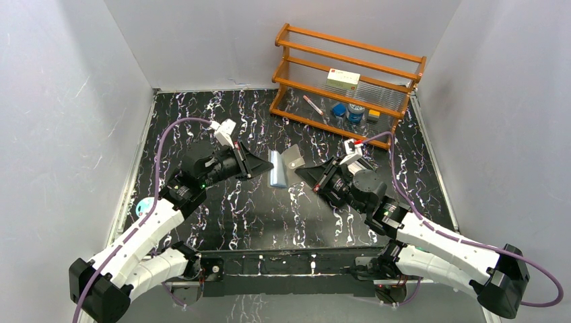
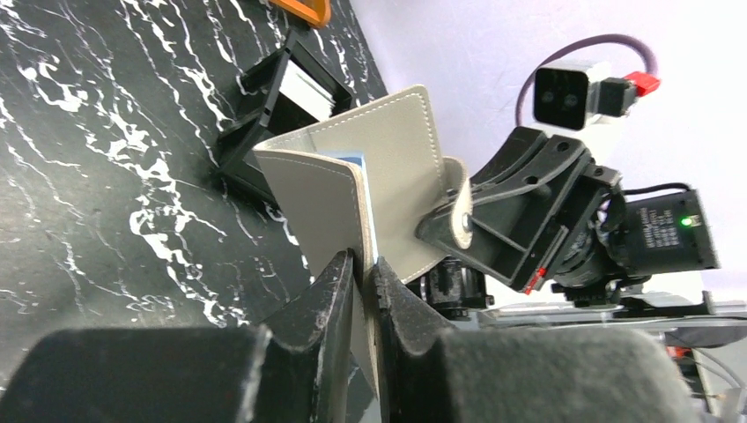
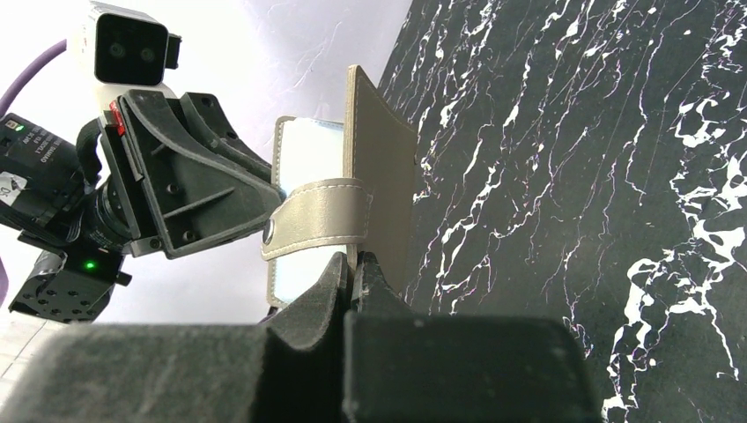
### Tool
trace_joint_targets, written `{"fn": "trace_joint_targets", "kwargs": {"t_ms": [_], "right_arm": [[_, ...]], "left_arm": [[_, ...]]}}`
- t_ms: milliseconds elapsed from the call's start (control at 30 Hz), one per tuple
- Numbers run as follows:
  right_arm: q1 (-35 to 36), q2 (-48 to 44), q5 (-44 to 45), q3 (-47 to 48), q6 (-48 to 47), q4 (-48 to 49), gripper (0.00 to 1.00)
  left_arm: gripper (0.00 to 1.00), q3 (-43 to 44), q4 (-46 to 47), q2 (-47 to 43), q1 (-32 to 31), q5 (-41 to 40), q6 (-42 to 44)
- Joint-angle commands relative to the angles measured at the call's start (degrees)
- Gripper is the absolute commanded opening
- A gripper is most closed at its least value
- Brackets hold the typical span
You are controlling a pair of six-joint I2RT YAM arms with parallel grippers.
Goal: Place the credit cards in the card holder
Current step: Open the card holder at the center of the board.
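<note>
Pinching the card holder's [image 2: 396, 159] opposite flaps in my left gripper [image 2: 363, 263] and right gripper [image 3: 354, 263], I risk slippage if either arm pulls outward.

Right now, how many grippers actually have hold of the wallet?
2. The left gripper pinches the edge of one flap of the wallet. The right gripper pinches the opposite flap, so the wallet is held open between them.
</note>
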Motion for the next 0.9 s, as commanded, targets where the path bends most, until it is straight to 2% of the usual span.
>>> {"fn": "trace_joint_targets", "kwargs": {"t_ms": [0, 100, 167, 233, 367, 433, 500, 600, 667, 733, 867], "right_arm": [[0.02, 0.42, -0.67, -0.29, -0.05, 3.05, 0.00], [0.03, 0.69, -0.81, -0.28, -0.03, 3.27, 0.00], [0.03, 0.61, -0.56, -0.15, -0.26, 3.08, 0.00], [0.03, 0.55, -0.19, 0.02, -0.50, 2.90, 0.00], [0.03, 1.21, -0.60, 0.32, -0.73, 3.14, 0.00], [0.01, 1.73, -1.15, 0.57, -0.93, 3.26, 0.00], [-0.03, 1.98, -1.21, 0.76, -0.96, 3.27, 0.00], [-0.01, 3.05, -1.54, 1.10, -1.21, 3.24, 0.00], [-0.02, 4.15, -1.91, 1.41, -1.18, 2.78, 0.00], [0.03, 5.25, -2.73, 1.82, -0.99, 1.43, 0.01], [0.03, 5.91, 0.22, 5.07, -1.07, -11.66, 0.33]], "left_arm": [[0.13, -0.36, 6.24, -2.10, 0.04, 4.04, -1.32], [0.09, -0.65, 6.49, -1.90, 0.02, 4.53, -1.23], [0.00, -0.86, 7.19, -1.96, 0.03, 4.95, -1.33], [0.00, -0.90, 8.07, -2.18, 0.03, 5.32, -1.42], [0.10, -0.73, 9.02, -2.49, 0.04, 5.25, -1.60], [0.08, -1.23, 11.21, -2.67, -0.03, 6.37, -2.14], [0.01, -2.50, 15.68, -2.73, 0.09, 8.51, -3.47], [0.00, -3.42, 19.88, -2.00, 0.05, 11.19, -5.06], [0.00, -2.44, 18.04, -1.46, 0.05, 11.38, -4.12], [0.00, -0.63, 11.48, -1.23, -0.01, 9.22, -1.40], [0.00, 4.80, -8.75, 0.24, 0.03, 1.37, 8.62]]}}
